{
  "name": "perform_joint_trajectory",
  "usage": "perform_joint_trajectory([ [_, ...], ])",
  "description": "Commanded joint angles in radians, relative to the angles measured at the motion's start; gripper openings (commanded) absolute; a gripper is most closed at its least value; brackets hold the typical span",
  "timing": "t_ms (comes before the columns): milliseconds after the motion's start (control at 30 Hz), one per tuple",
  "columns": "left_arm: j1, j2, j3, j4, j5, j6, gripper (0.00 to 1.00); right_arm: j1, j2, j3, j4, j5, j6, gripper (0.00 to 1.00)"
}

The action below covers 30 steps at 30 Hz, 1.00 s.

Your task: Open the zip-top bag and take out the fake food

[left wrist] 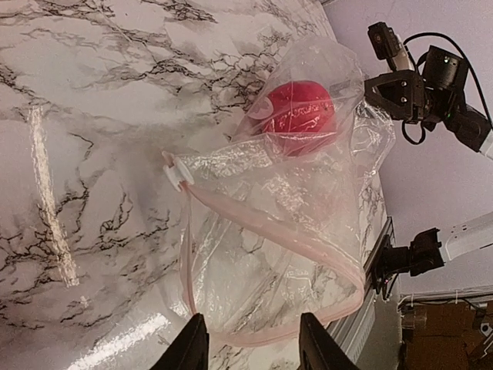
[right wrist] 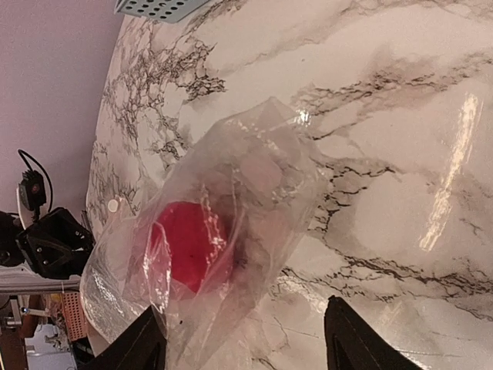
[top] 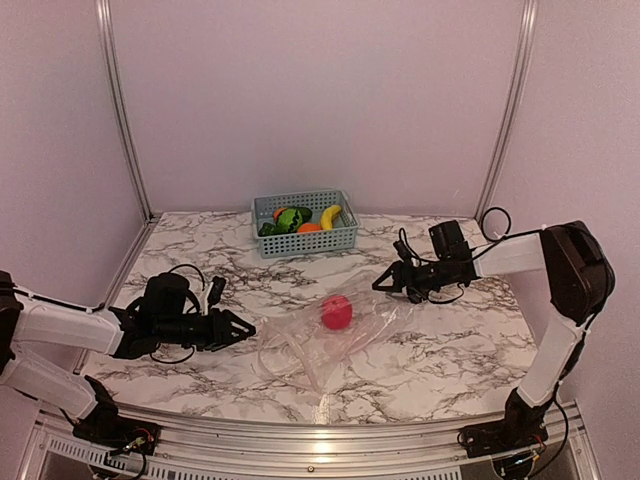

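Note:
The clear zip-top bag (top: 322,345) lies crumpled in the middle of the marble table, its pink-zipped mouth gaping toward the left arm. One red round fruit (top: 336,312) is inside it, near the closed end. My left gripper (top: 243,328) is open and empty, just short of the bag's mouth (left wrist: 269,262). In the left wrist view the fruit (left wrist: 296,109) sits deep in the bag. My right gripper (top: 385,282) is open at the bag's far corner. In the right wrist view the bag's closed end (right wrist: 254,177) and the fruit (right wrist: 185,243) lie between its spread fingers (right wrist: 356,343).
A light blue slatted basket (top: 304,240) stands at the back centre. It holds the yellow banana (top: 330,215), orange fruit (top: 309,227), dark green pepper (top: 271,229) and striped green watermelon. Walls enclose the table on three sides.

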Motion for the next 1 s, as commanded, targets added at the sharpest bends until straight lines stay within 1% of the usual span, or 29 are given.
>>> perform_joint_trajectory([
  [0, -0.039, 0.077, -0.014, 0.155, 0.031, -0.065, 0.39, 0.029, 0.009, -0.011, 0.03, -0.012, 0.013, 0.65],
  [100, -0.07, 0.152, 0.008, 0.227, 0.046, -0.084, 0.37, 0.046, 0.005, -0.011, 0.026, -0.007, 0.016, 0.6],
  [167, -0.093, 0.219, 0.042, 0.265, 0.057, -0.091, 0.35, 0.058, 0.002, -0.013, 0.024, -0.004, 0.017, 0.59],
  [200, -0.098, 0.256, 0.055, 0.283, 0.067, -0.097, 0.35, 0.064, 0.001, -0.015, 0.025, -0.002, 0.02, 0.59],
  [333, -0.101, 0.383, 0.106, 0.368, 0.1, -0.117, 0.34, 0.091, -0.001, -0.019, 0.027, -0.003, 0.025, 0.53],
  [433, -0.1, 0.448, 0.144, 0.429, 0.089, -0.143, 0.34, 0.116, -0.001, -0.022, 0.022, -0.008, 0.02, 0.45],
  [500, -0.103, 0.496, 0.174, 0.486, 0.087, -0.177, 0.36, 0.133, -0.001, -0.024, 0.018, -0.01, 0.015, 0.36],
  [567, -0.108, 0.534, 0.211, 0.509, 0.068, -0.192, 0.39, 0.147, 0.0, -0.028, 0.018, -0.021, 0.013, 0.28],
  [767, -0.118, 0.606, 0.314, 0.428, 0.017, -0.158, 0.53, 0.192, 0.042, -0.009, -0.01, -0.079, -0.016, 0.07],
  [867, -0.122, 0.626, 0.354, 0.373, -0.006, -0.14, 0.6, 0.205, 0.073, 0.011, -0.031, -0.107, -0.036, 0.01],
  [967, -0.126, 0.628, 0.39, 0.31, -0.036, -0.109, 0.7, 0.208, 0.098, 0.021, -0.04, -0.126, -0.042, 0.0],
])
